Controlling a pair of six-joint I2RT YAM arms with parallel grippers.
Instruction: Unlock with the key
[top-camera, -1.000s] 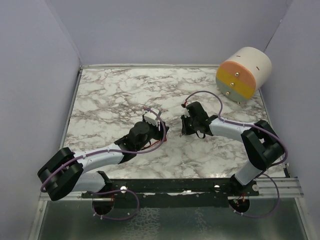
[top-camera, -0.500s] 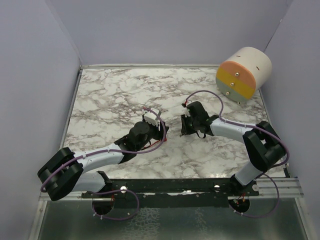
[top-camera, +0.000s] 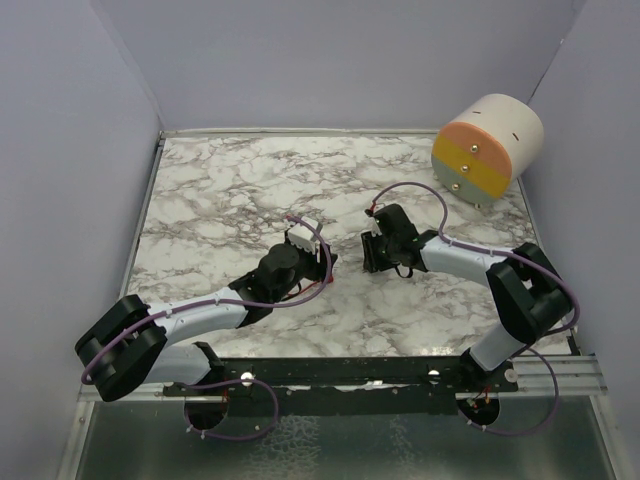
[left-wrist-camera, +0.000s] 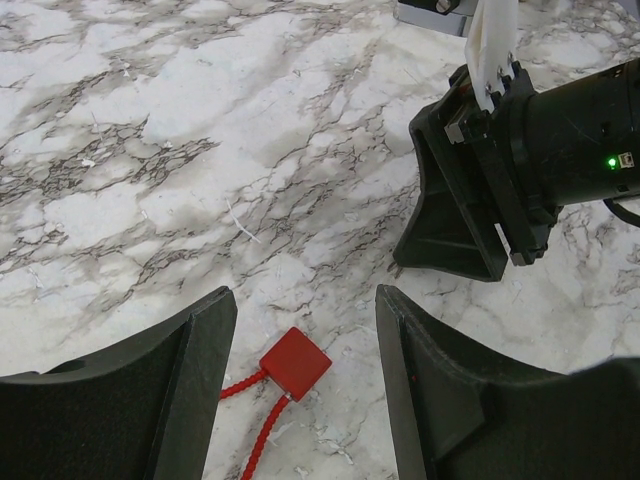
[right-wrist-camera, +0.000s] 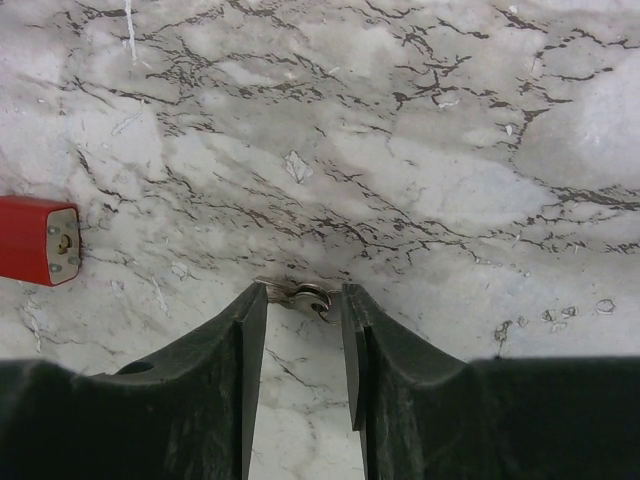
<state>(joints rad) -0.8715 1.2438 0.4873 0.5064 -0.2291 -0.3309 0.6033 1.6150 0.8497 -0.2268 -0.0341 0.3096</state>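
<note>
Walls (top-camera: 90, 150) hem the marble surface (top-camera: 220, 190) on three sides, with open room mid-surface and a striped drum (top-camera: 487, 148) at two o'clock. The right hand (right-wrist-camera: 297, 300) stands parted, a small metal key (right-wrist-camera: 305, 294) between its tips and the blocky red padlock (right-wrist-camera: 38, 240) at nine o'clock. The left hand (left-wrist-camera: 300, 300) is spread wide over that padlock, whose red cord (left-wrist-camera: 262, 435) trails off.

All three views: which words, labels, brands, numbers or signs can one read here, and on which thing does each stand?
None: no readable text in any view.
The red lock, the key and the orange-and-yellow-faced drum carry no print.
The green light is only a lamp, not a sign.
</note>
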